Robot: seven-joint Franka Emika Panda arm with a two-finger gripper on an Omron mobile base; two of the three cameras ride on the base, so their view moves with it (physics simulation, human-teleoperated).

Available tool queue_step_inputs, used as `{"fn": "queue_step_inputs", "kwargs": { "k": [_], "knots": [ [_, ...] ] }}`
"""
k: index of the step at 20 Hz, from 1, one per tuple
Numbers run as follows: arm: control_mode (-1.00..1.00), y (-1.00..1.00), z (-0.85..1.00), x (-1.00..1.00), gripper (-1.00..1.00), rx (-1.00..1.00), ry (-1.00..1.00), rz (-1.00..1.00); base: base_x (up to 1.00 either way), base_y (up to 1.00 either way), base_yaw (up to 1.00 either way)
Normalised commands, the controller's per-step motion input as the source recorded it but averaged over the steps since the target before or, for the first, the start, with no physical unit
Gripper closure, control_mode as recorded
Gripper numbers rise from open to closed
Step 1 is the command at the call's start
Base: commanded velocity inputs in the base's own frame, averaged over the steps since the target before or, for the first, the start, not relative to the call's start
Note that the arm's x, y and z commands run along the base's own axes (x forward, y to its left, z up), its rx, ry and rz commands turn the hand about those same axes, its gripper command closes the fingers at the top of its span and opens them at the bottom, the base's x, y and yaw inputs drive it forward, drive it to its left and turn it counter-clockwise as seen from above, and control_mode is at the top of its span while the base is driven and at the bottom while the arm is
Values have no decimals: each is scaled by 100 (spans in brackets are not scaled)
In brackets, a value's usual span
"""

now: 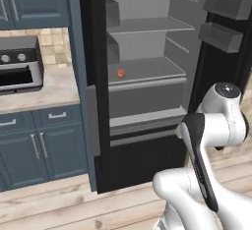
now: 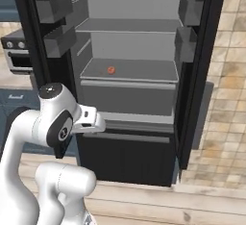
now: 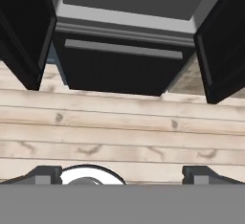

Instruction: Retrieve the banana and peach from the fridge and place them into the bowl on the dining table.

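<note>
Left base view: fridge (image 1: 147,76) doors open; peach (image 1: 121,73) sits alone on the middle shelf (image 1: 147,69), near its front left. Small, round, likely light and bruisable, prone to roll; grip across its widest part.

Right base view: peach (image 2: 111,69) mid-shelf, open room around it; door bins (image 2: 57,24) flank the approach.

Hand view: fingers (image 3: 45,175) spread wide, empty, above the wooden floor (image 3: 119,127).

The fridge (image 3: 119,70) stands open above pale wooden floor (image 3: 119,132); the gripper (image 3: 122,174) fingertips sit wide apart.
</note>
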Motion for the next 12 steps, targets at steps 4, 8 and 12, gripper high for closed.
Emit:
{"fn": "queue_step_inputs", "kwargs": {
  "k": [4,8,12],
  "knots": [
    [100,0,0,0,-100,0,0,0,22,-43,19],
    [100,0,0,0,-100,0,0,0,25,-38,22],
    [100,0,0,0,-100,0,0,0,33,-22,20]
  ]
}}
